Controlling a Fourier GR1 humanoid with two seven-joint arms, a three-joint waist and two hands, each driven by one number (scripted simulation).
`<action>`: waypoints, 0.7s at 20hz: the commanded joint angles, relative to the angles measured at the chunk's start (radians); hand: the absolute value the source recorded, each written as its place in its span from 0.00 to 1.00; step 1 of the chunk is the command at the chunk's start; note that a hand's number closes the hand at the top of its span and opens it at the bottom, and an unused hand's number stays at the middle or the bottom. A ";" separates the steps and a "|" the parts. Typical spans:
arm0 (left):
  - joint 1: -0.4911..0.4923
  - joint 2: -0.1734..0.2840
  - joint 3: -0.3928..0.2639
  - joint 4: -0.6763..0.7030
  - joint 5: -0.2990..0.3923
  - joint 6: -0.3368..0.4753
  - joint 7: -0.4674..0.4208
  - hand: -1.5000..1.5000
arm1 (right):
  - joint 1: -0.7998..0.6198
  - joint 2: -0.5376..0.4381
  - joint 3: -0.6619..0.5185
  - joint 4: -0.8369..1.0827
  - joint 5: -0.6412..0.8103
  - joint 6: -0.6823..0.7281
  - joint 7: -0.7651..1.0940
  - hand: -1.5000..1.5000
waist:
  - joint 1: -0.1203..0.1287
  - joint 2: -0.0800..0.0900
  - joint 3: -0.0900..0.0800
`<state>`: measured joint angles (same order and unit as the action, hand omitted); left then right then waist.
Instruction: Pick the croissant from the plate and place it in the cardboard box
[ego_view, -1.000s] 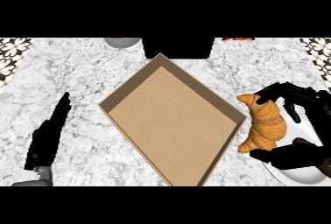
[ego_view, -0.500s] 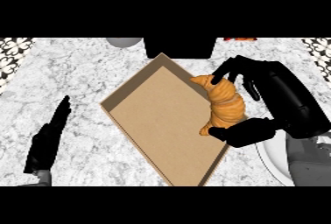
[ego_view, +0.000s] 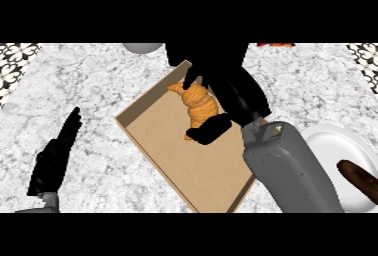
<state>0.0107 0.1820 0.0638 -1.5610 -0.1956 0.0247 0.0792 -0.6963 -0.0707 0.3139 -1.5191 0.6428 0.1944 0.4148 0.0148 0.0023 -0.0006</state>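
Plate (ego_view: 325, 145) sits nearest at the right edge, a dark item on it, and the right forearm sweeps up past it. Left hand (ego_view: 53, 157) is held edge-on above the surface, fingers straight, well apart from the action. Right hand (ego_view: 225, 97) is curled round the croissant (ego_view: 198, 106), thumb under its near tip. Croissant hangs over the cardboard box (ego_view: 177, 160), far half, long axis running near-to-far. Judgement: just lower and let go.

A kitchen; the marble counter (ego_view: 111, 75) shows it; so does a patterned tile floor (ego_view: 16, 55) at the corners; a white plate (ego_view: 332, 145) sits at right.
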 joint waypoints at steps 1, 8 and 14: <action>0.039 -0.034 -0.039 -0.039 -0.049 0.037 -0.002 0.50 | -0.045 0.026 -0.025 0.217 0.035 -0.039 -0.093 1.00 | 0.001 0.001 0.001; 0.001 -0.009 -0.003 -0.012 -0.002 -0.017 0.013 0.50 | -0.159 0.070 0.072 0.480 -0.068 -0.242 -0.010 0.00 | 0.010 0.001 0.000; -0.025 -0.016 0.008 0.019 -0.016 0.000 0.014 0.50 | -0.188 0.070 0.052 0.640 -0.194 -0.377 -0.187 0.00 | 0.010 0.003 0.001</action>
<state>-0.0229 0.1727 0.0697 -1.5452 -0.2050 0.0166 0.0977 -0.8649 -0.0029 0.3852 -0.9636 0.5239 -0.1087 0.3045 0.0239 0.0047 -0.0001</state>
